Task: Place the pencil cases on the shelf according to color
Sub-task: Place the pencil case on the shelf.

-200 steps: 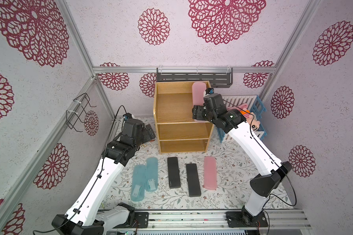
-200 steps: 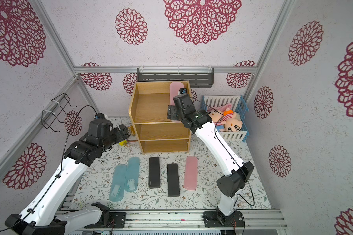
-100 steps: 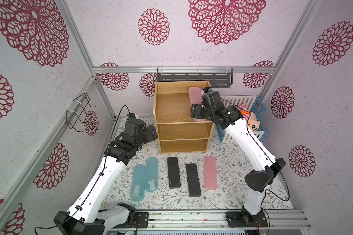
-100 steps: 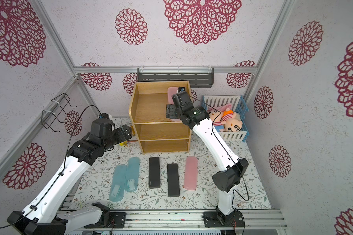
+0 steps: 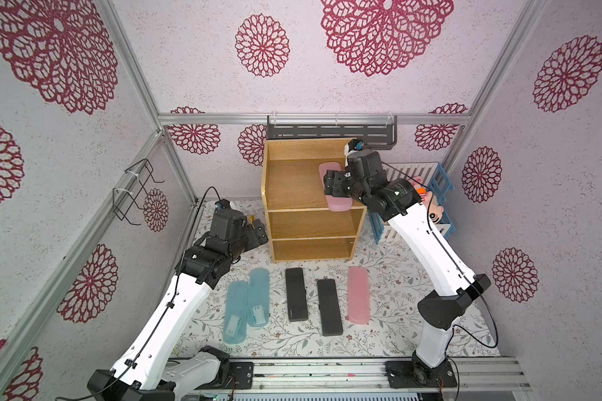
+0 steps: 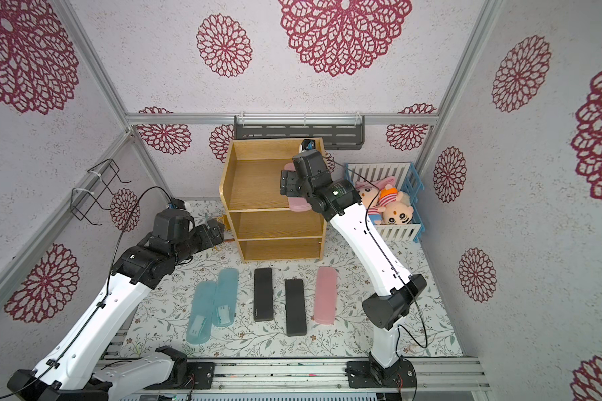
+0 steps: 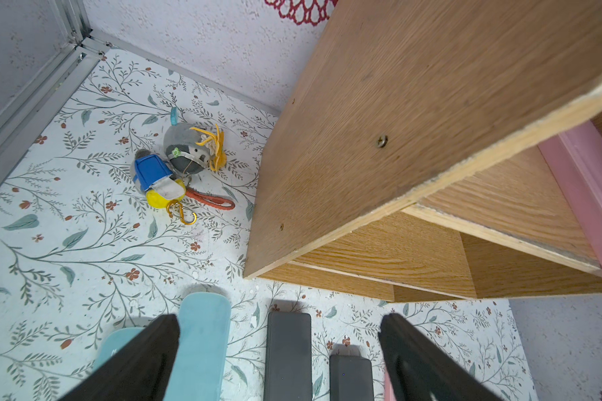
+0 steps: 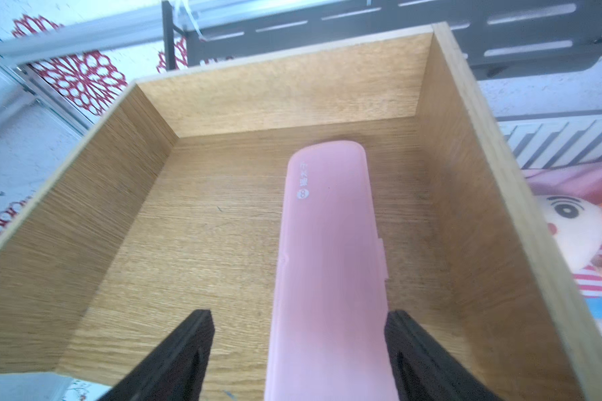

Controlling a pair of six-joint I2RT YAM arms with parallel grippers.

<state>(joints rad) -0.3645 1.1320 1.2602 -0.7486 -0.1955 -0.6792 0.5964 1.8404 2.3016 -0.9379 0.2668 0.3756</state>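
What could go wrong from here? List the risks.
1. The pink pencil case on the top tier of the shelf seems to poke past the front edge; it could tip off.
2. The right gripper is open, but one finger sits against the case; pulling back might drag it out.

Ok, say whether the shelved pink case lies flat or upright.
Flat: the pink case rests lengthwise on the shelf, top tier, near end overhanging the front edge.

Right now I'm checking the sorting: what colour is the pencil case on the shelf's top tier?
Pale pink; the pencil case shows best in the right wrist view.
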